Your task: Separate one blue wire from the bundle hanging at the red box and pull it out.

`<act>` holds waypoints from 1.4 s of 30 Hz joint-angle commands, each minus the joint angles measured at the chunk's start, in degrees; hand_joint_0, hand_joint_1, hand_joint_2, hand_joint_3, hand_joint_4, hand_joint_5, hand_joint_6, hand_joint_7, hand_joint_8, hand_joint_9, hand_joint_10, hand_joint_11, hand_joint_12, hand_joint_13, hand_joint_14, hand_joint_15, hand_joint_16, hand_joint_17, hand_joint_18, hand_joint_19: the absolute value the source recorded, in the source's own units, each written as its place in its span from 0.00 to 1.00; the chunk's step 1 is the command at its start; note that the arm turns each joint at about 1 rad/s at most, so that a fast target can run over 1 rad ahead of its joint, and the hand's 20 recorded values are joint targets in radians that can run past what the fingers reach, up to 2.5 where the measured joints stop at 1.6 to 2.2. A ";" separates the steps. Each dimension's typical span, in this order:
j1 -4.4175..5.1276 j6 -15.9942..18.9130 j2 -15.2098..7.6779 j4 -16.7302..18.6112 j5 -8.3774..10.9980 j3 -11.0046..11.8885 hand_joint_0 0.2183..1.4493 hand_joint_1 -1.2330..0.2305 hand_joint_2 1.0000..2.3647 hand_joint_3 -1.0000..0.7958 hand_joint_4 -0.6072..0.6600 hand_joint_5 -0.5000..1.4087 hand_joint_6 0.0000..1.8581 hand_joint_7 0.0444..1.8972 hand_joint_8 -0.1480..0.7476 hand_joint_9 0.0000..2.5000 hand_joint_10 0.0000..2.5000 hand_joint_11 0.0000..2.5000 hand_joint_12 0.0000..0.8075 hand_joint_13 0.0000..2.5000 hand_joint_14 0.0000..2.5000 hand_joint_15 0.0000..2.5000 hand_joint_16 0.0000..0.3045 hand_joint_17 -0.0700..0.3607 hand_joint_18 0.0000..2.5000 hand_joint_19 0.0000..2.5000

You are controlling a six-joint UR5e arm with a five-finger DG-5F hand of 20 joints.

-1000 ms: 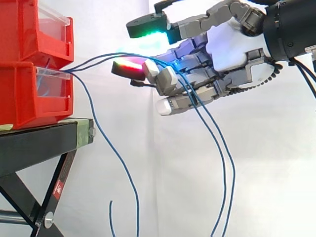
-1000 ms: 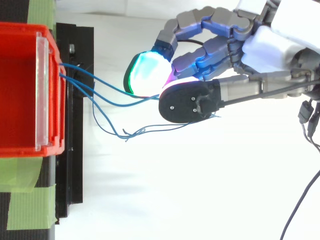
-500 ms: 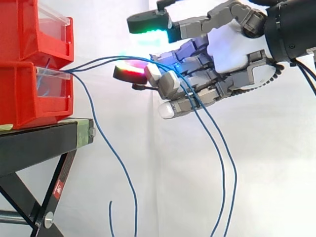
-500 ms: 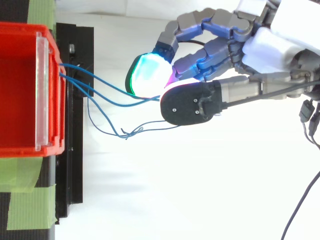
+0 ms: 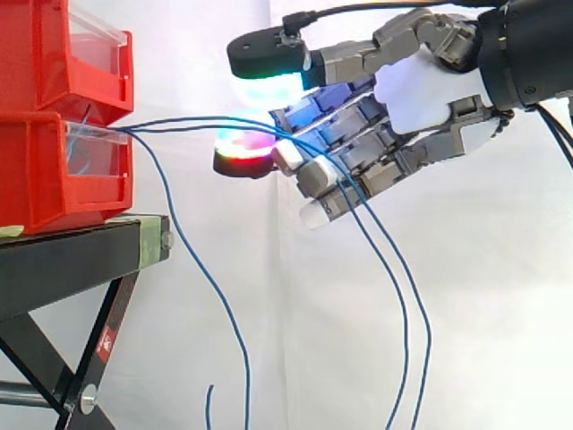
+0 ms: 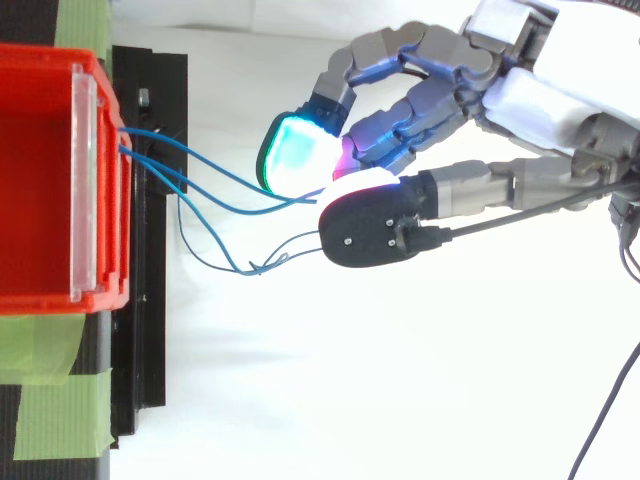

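Hand [image 5: 421, 90] comes in from the right, fingers [image 5: 313, 175] half-curled and hooked round two blue wires [image 5: 179, 123] strung from the red box [image 5: 54, 170], holding them clear of a third wire [image 5: 204, 278] hanging loose, likely to isolate one.

Side view: we look level across the work from close by; red bins [image 5: 45, 170] left, arm [image 5: 537, 54] entering right.
Top view: we look down from close above.
Shared: we see the bins' front, black stand [image 5: 72, 260], blue wires [image 5: 170, 123] and hand [image 5: 421, 90] in both.
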 commanded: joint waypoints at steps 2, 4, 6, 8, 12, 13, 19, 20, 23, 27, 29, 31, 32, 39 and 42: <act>0.01 -3.06 0.00 0.63 0.04 0.01 0.25 0.33 0.00 0.30 0.63 0.16 0.43 0.43 0.51 0.37 0.01 0.50 0.48 0.41 0.01 0.58 0.17 0.43 0.30 0.22; 0.01 -3.06 0.00 0.71 0.04 0.01 0.26 0.33 0.00 0.30 0.63 0.16 0.43 0.42 0.51 0.37 0.01 0.50 0.48 0.41 0.00 0.58 0.16 0.42 0.30 0.22; 0.01 -2.80 0.00 0.71 0.04 0.01 0.26 0.34 0.00 0.30 0.63 0.16 0.43 0.42 0.51 0.37 0.01 0.50 0.48 0.41 0.00 0.58 0.16 0.42 0.30 0.22; -0.07 -2.80 0.00 0.71 -0.05 0.01 0.27 0.34 0.00 0.30 0.63 0.16 0.43 0.42 0.50 0.37 0.01 0.51 0.48 0.41 0.00 0.58 0.16 0.42 0.30 0.22; -0.07 -2.71 0.00 2.03 0.04 0.01 0.29 0.33 0.00 0.33 0.62 0.16 0.44 0.42 0.50 0.37 0.01 0.50 0.46 0.41 0.01 0.58 0.16 0.41 0.30 0.22; 0.01 -2.71 0.00 2.38 0.04 0.01 0.30 0.33 0.01 0.34 0.62 0.16 0.45 0.42 0.50 0.38 0.01 0.50 0.46 0.41 0.01 0.57 0.16 0.41 0.30 0.22; 0.01 -2.71 0.00 2.91 0.04 0.01 0.34 0.29 0.01 0.38 0.62 0.16 0.46 0.43 0.50 0.38 0.01 0.51 0.46 0.42 0.01 0.58 0.15 0.41 0.30 0.21; 0.01 -2.71 0.00 2.91 0.04 0.01 0.34 0.29 0.01 0.38 0.62 0.15 0.46 0.43 0.49 0.37 0.01 0.51 0.46 0.42 0.01 0.57 0.15 0.41 0.30 0.21; 0.01 -2.71 0.00 3.00 0.04 -0.08 0.34 0.27 0.01 0.37 0.62 0.15 0.46 0.42 0.49 0.37 0.01 0.53 0.46 0.41 0.01 0.58 0.16 0.41 0.30 0.21; -0.07 -2.53 0.00 3.00 0.04 0.01 0.31 0.26 0.00 0.31 0.63 0.15 0.46 0.42 0.50 0.37 0.01 0.53 0.46 0.41 0.01 0.58 0.16 0.41 0.30 0.21; 0.01 -2.36 0.00 3.00 0.04 0.01 0.28 0.27 0.00 0.29 0.63 0.15 0.46 0.42 0.50 0.37 0.01 0.53 0.48 0.41 0.01 0.58 0.16 0.42 0.30 0.21; 0.01 -2.27 0.00 3.00 0.04 0.01 0.25 0.27 0.00 0.28 0.64 0.15 0.46 0.41 0.51 0.37 0.00 0.54 0.49 0.42 0.00 0.58 0.16 0.42 0.30 0.21; 0.01 -2.27 0.00 2.91 0.04 0.01 0.25 0.27 0.00 0.28 0.64 0.15 0.46 0.41 0.51 0.37 0.00 0.54 0.49 0.42 0.00 0.58 0.17 0.43 0.30 0.21; 0.01 -6.05 0.00 2.82 0.13 0.01 0.30 0.24 0.00 0.30 0.63 0.15 0.47 0.42 0.49 0.36 0.01 0.53 0.46 0.41 0.01 0.58 0.16 0.42 0.30 0.21; 0.10 -8.60 0.00 2.91 0.13 0.01 0.31 0.24 0.01 0.34 0.63 0.15 0.47 0.42 0.50 0.36 0.01 0.55 0.46 0.41 0.01 0.58 0.16 0.42 0.30 0.21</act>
